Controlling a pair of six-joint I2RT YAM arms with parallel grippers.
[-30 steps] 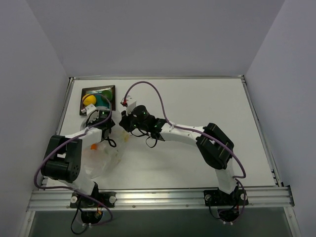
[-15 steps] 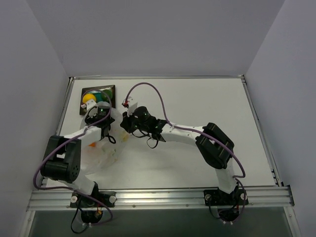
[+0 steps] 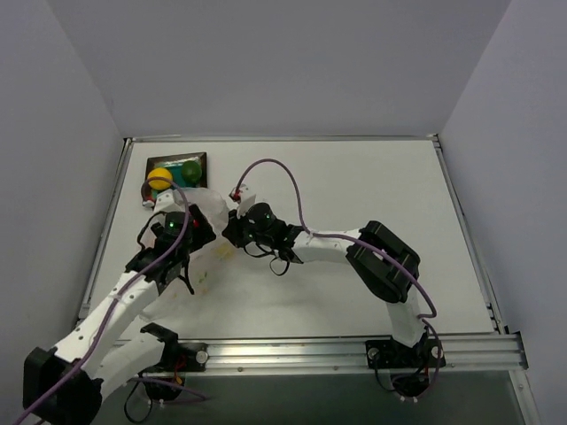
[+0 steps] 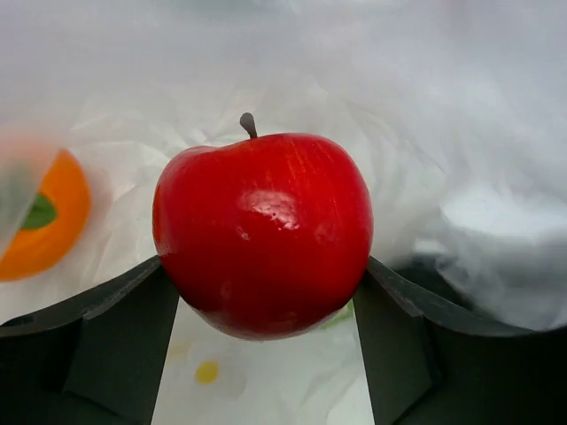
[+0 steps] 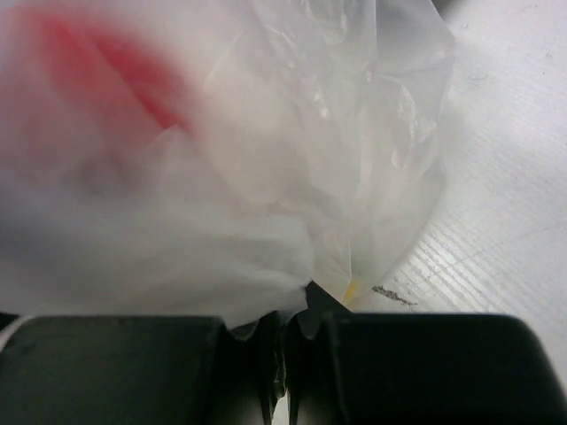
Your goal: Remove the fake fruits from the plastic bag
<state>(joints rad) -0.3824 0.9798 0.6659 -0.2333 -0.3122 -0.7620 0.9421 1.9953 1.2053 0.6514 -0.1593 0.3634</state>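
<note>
Orange fruit (image 4: 35, 217) cut by left edge; red fruit (image 5: 106, 80) blurred behind plastic bag (image 5: 354, 133).

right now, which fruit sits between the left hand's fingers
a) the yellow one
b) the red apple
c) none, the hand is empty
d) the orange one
b: the left wrist view shows the red apple seated between the two dark fingers of the left hand. The orange fruit lies off to one side against the plastic bag.
</note>
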